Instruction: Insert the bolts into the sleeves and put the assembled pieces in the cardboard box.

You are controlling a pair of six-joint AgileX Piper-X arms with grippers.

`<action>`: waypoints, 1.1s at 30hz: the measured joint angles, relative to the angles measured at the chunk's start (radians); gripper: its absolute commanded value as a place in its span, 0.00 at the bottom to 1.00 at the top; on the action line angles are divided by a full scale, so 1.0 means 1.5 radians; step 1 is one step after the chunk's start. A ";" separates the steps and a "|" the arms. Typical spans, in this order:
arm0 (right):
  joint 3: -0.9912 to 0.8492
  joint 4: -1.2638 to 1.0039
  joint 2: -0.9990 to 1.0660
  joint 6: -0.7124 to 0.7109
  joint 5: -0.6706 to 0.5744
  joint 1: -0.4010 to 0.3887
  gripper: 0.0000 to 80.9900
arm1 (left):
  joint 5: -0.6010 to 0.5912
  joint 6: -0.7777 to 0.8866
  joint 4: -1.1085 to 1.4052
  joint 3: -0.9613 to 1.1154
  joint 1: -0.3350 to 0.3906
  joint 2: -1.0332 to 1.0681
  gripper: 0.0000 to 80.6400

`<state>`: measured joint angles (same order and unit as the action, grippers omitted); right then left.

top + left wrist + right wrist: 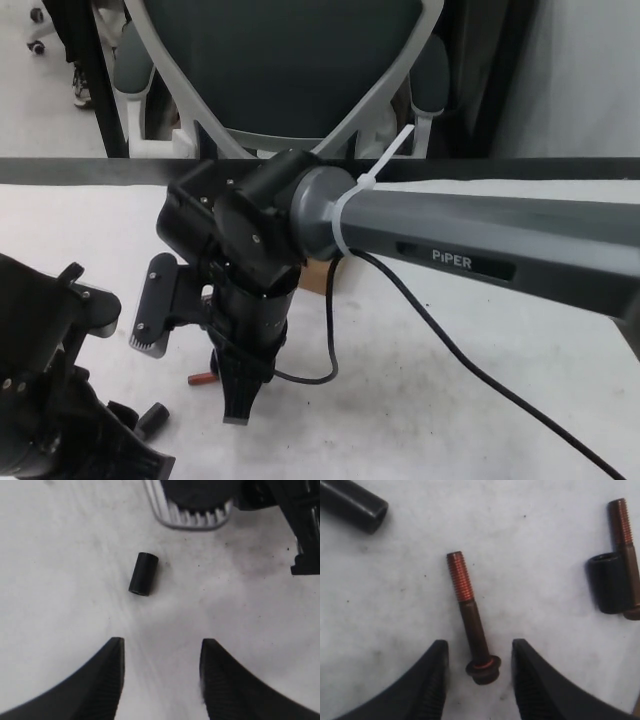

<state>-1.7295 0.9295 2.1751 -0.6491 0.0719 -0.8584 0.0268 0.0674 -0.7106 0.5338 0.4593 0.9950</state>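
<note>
You're lining up on the bolt [472,625]: it's lying flat on the bench [545,530], its head sitting between your right gripper's [479,680] spread fingers and its shank pointing away, probably so you can pinch it. A sleeve [143,573] is lying just ahead of your left gripper [161,680], which is likewise spread and holding nothing.

1. The right gripper [479,642], fingers spread, flanks one bolt [470,610] at its head; bare surface [395,590] lies beside the shank.
2. A sleeve [352,502] on one side, and another sleeve [606,582] touching a second bolt [624,540] on the other, lie well apart from it.
3. Bare surface separates the left gripper [162,641], fingers spread, from a lone sleeve [143,573]; the right arm [197,500] crowds just beyond.
</note>
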 measured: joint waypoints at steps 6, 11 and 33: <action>-0.003 0.000 0.006 0.000 -0.032 0.023 0.49 | 0.000 0.000 0.002 0.000 0.000 0.000 0.55; -0.006 0.000 0.006 0.000 -0.058 0.029 0.49 | 0.000 0.000 0.005 0.000 0.000 0.000 0.55; -0.011 0.025 0.006 0.004 -0.026 0.031 0.49 | 0.000 0.000 0.008 0.000 0.000 0.000 0.55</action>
<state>-1.7465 0.9669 2.1843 -0.6429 0.0326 -0.8119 0.0268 0.0674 -0.6984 0.5338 0.4593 0.9950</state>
